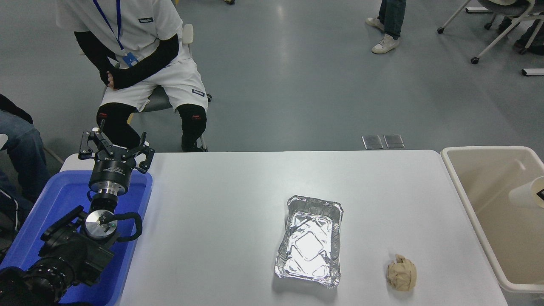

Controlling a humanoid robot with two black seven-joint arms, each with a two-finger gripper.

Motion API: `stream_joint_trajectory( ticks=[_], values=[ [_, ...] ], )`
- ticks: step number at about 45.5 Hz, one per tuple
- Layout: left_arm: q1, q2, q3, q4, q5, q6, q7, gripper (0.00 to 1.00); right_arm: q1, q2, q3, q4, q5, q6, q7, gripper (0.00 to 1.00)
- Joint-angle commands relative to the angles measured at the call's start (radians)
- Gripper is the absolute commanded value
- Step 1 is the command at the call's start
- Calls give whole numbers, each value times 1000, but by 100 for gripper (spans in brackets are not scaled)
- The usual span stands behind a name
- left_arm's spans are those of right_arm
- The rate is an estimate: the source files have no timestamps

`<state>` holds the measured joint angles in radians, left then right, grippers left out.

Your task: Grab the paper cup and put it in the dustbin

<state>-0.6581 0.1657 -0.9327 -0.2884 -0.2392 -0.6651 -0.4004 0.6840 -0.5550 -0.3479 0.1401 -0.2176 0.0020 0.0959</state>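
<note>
The paper cup (523,193), plain cream-white, lies on its side in the air over the beige dustbin (467,199) at the table's right end. Only a dark sliver of my right gripper (541,194) shows at the picture's right edge, against the cup's end, and it holds the cup up. The rest of that arm is out of view. My left gripper (115,147) is parked at the lower left above the blue tub, its fingers spread open around nothing.
A blue plastic tub (51,199) sits at the table's left end. A silver foil tray (312,204) stands right of centre, with a crumpled tan paper ball (401,274) near the front right. A person (140,63) sits beyond the far left corner.
</note>
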Motion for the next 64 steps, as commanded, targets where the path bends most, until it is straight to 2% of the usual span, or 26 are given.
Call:
stream_joint_trajectory(
  ticks=[1, 21, 24, 27, 29, 30, 32, 33, 35, 36, 64],
  values=[
    [0, 0, 0, 0, 0, -1, 0, 99, -26, 29, 6, -34, 14, -4, 1, 0],
    [0, 0, -2, 0, 0, 1, 0, 99, -28, 30, 7, -36, 15, -37, 1, 0],
    [0, 0, 0, 0, 0, 1, 0, 99, -23, 29, 6, -36, 15, -54, 1, 16],
    [0, 0, 0, 0, 0, -1, 0, 99, -23, 30, 6, -36, 15, -80, 1, 25],
    [0, 0, 0, 0, 0, -1, 0, 99, -24, 30, 6, -36, 15, -95, 1, 39],
    [0, 0, 0, 0, 0, 1, 0, 99, -24, 30, 4, -34, 15, -111, 1, 49],
    [0, 0, 0, 0, 0, -1, 0, 99, -23, 30, 6, -34, 15, -122, 1, 57],
    [0, 0, 0, 0, 0, -1, 0, 99, -23, 29, 6, -34, 15, -125, 1, 66],
    [0, 0, 0, 0, 0, -1, 0, 99, -21, 27, 7, -36, 15, -132, 4, 94],
    [0, 0, 0, 0, 0, -1, 0, 99, -21, 26, 7, -34, 15, -135, 1, 100],
    [0, 0, 0, 0, 0, -1, 0, 99, -15, 29, 4, -33, 14, -131, 1, 100]
  ],
)
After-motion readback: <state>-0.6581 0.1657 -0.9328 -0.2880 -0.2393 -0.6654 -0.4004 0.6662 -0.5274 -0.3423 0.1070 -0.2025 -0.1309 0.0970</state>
